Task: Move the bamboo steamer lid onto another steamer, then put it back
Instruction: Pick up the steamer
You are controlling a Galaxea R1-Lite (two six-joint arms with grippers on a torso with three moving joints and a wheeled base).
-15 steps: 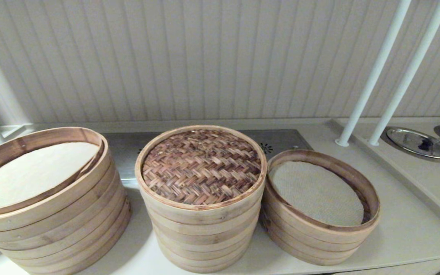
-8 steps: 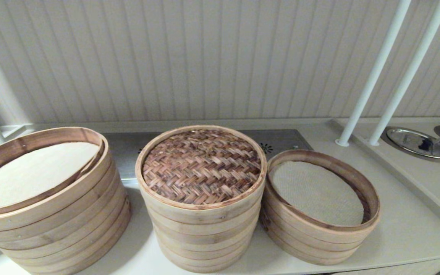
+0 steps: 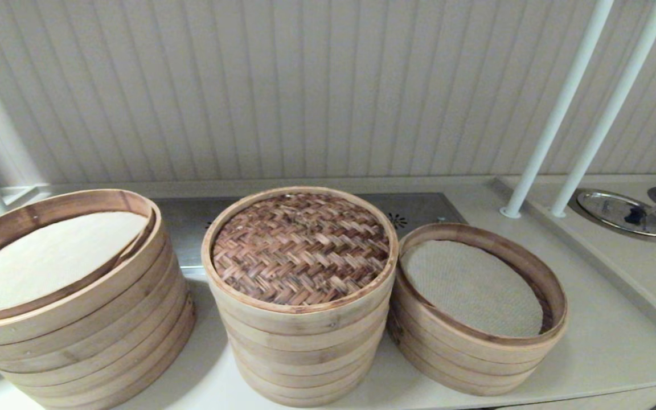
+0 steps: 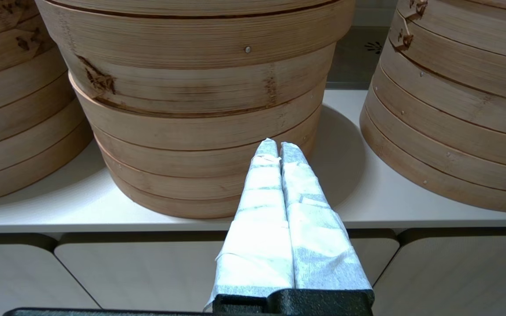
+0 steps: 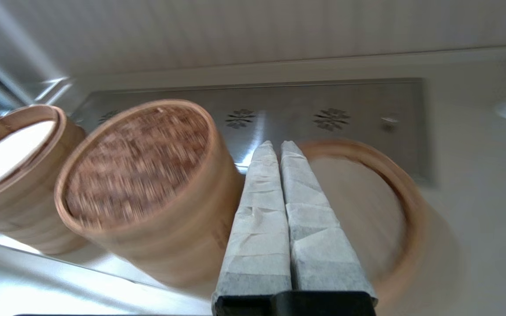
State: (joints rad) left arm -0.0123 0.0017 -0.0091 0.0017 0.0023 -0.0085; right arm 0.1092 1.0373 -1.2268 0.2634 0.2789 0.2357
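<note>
The bamboo steamer lid (image 3: pixel 300 247) (image 5: pixel 136 164), brown herringbone weave in a pale hoop, sits on the tall middle stack (image 3: pixel 302 353). To its right stands the low steamer (image 3: pixel 476 310) (image 5: pixel 367 206) with an off-white mesh liner, touching the middle stack. Neither arm shows in the head view. My right gripper (image 5: pixel 278 147) is shut and empty, raised in front of the gap between the two stacks. My left gripper (image 4: pixel 278 147) is shut and empty, low at the counter's front edge before the left stack (image 4: pixel 191 109).
A stack with a cream liner (image 3: pixel 72 296) stands at the left. Two white poles (image 3: pixel 578 108) rise at the back right beside round steel lids (image 3: pixel 624 213) set in the counter. A perforated steel plate (image 5: pixel 323 114) lies behind the steamers.
Nothing has moved in the head view; the lid and all stacks stay put.
</note>
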